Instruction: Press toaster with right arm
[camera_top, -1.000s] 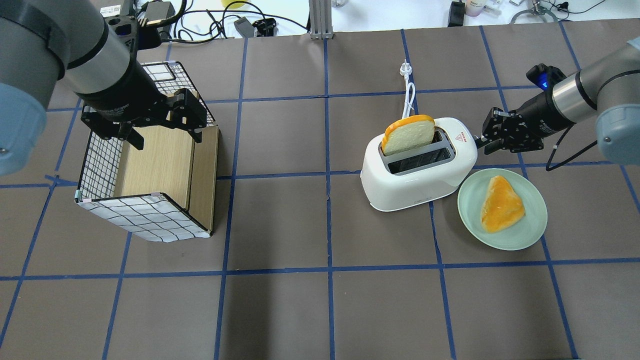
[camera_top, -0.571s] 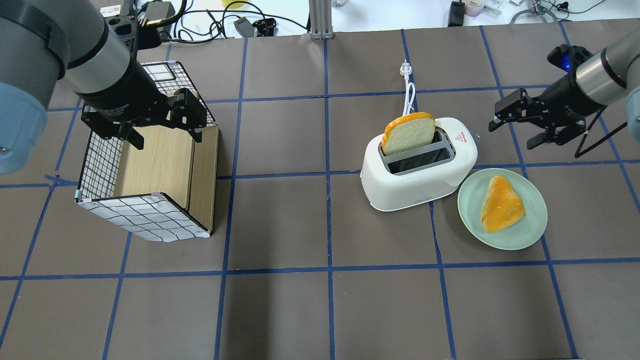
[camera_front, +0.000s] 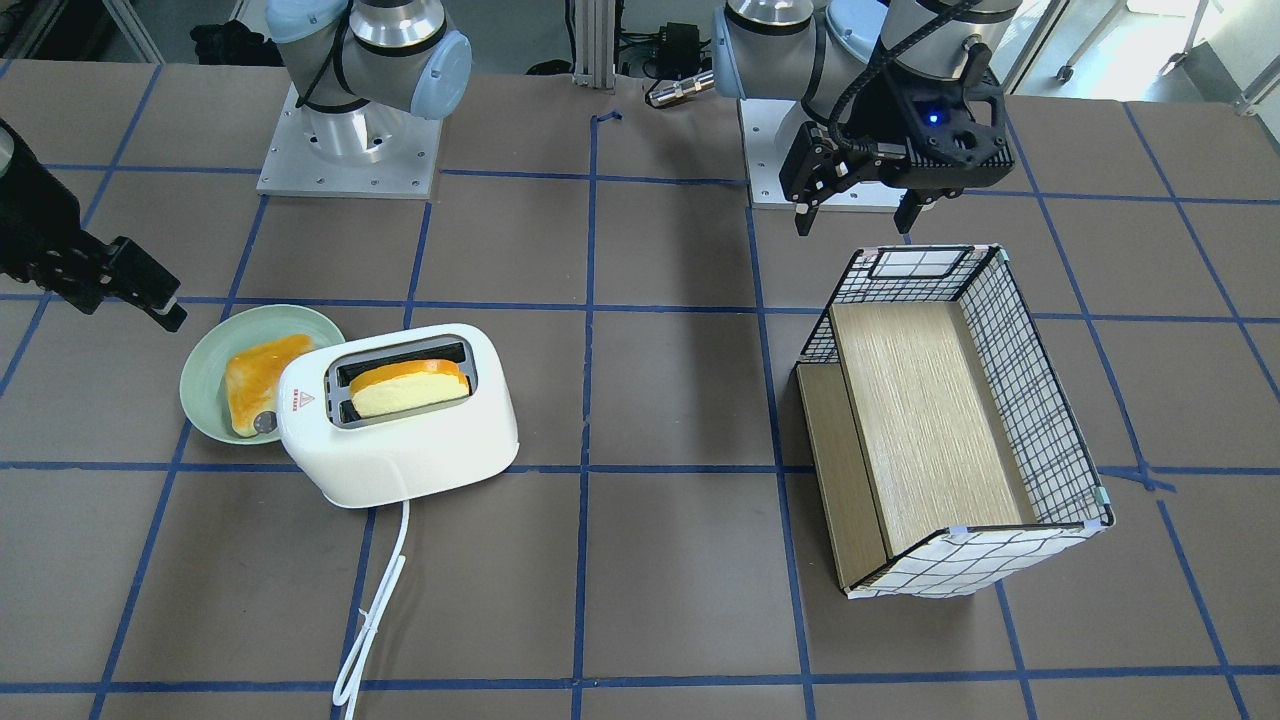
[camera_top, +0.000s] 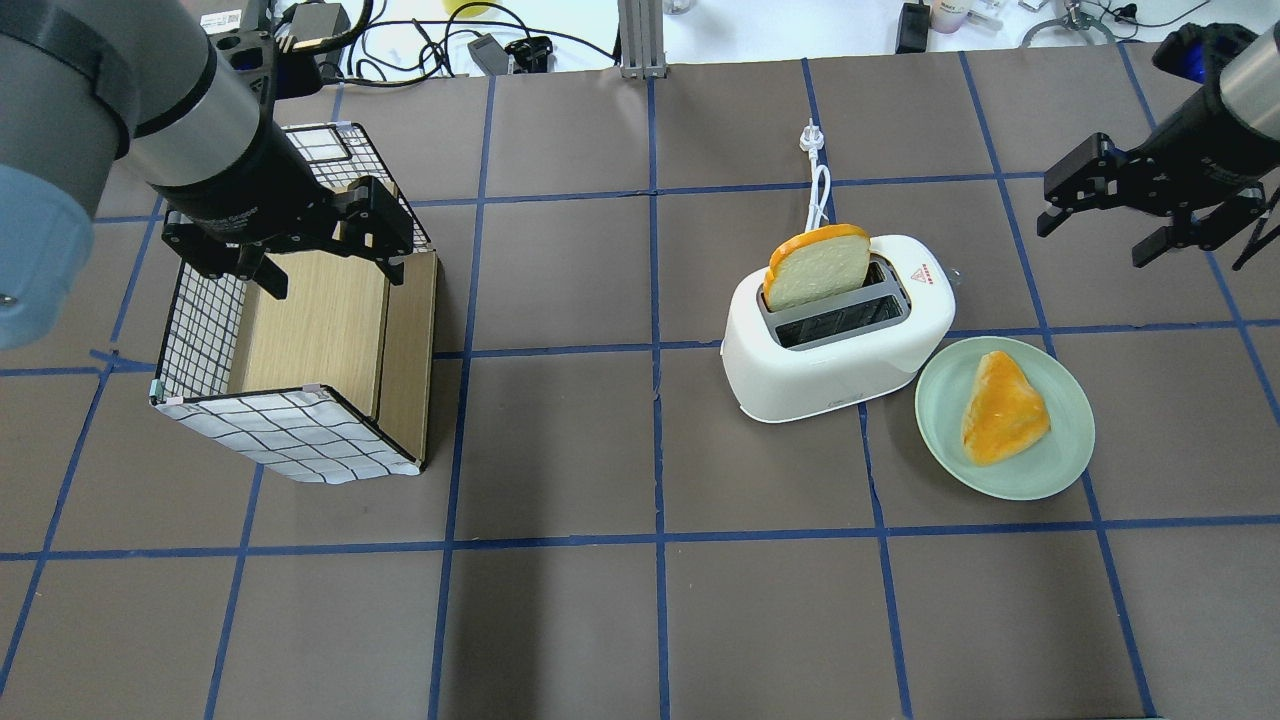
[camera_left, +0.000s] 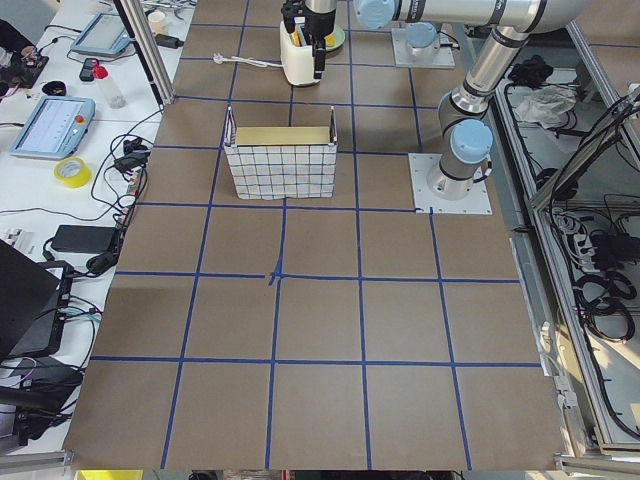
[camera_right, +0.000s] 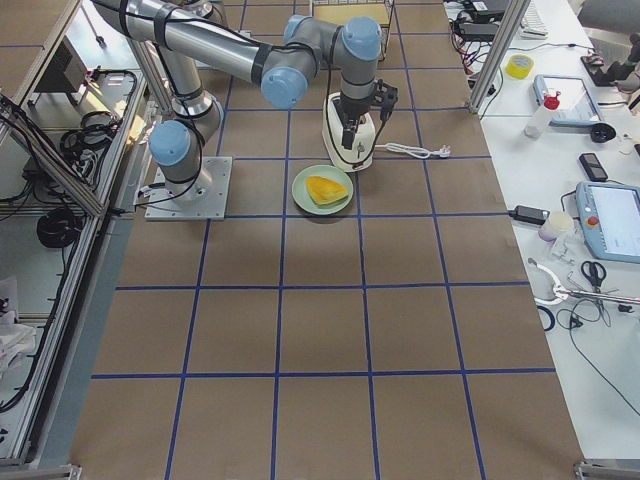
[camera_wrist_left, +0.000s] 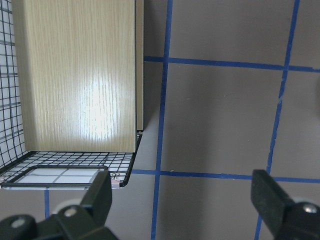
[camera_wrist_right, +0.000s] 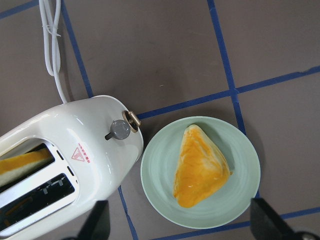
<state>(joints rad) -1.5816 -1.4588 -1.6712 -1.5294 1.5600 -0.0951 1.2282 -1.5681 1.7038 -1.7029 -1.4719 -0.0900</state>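
The white toaster (camera_top: 840, 345) stands right of the table's middle, and a toast slice (camera_top: 818, 268) sticks up from its far slot. It also shows in the front-facing view (camera_front: 400, 440) and in the right wrist view (camera_wrist_right: 75, 145), where its grey knob (camera_wrist_right: 120, 129) faces the plate. My right gripper (camera_top: 1100, 232) is open and empty. It hangs in the air well to the right of the toaster's knob end and touches nothing. It shows at the left edge of the front-facing view (camera_front: 140, 290). My left gripper (camera_top: 330, 272) is open and empty over the basket's far end.
A pale green plate (camera_top: 1040, 470) holding an orange-yellow pastry (camera_top: 1003, 408) lies close to the toaster's right end. The toaster's white cord (camera_top: 818, 170) trails away on its far side. A wire basket (camera_top: 290, 430) with a wooden floor stands at the left, under the left gripper.
My right gripper has drawn back from the toaster's knob end, moving right and farther off, and now stands clear of it. The left arm, toaster and toast have not moved.
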